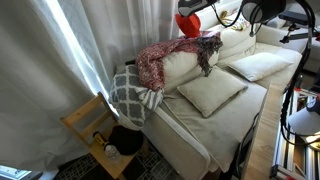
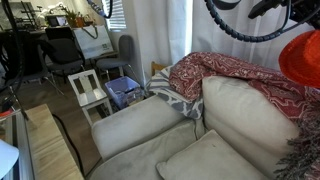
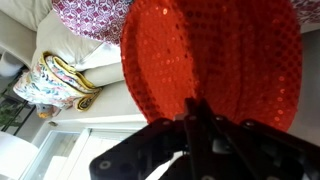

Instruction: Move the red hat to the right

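Above the sofa (image 1: 190,128), the closed claw (image 3: 193,112) pinches the red hat (image 3: 215,55).

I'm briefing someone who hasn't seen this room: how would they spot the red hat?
Find the cream sofa. Above its backrest the gripper holds the red hat aloft. Unlike the patterned red-and-white blanket draped below, it is plain bright red and rounded.

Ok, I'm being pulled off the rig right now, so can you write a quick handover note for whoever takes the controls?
Pincer: shut on the red hat, holding it in the air.
Hat: up above the sofa back, beside the red-and-white patterned blanket, touching nothing else.
Done: grasp and lift.
Left: set the hat down, open the pincer.
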Action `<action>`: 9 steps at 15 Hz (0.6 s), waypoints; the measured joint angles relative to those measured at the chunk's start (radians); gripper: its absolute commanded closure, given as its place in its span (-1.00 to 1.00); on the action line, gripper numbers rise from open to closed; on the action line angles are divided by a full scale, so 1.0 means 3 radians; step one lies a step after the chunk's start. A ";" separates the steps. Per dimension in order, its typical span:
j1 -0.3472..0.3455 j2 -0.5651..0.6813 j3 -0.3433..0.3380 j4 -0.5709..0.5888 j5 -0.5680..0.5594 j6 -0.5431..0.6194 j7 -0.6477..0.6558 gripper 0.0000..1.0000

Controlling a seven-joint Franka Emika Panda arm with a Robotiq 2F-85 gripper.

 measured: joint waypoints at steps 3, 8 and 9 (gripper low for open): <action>0.0012 0.0027 -0.0028 -0.0001 0.0000 0.0038 0.0025 -0.17; 0.0067 -0.0167 0.0427 -0.0135 0.0219 -0.0009 -0.0335 -0.95; 0.0096 -0.0244 0.0528 -0.0216 0.0264 -0.0029 -0.0422 -1.00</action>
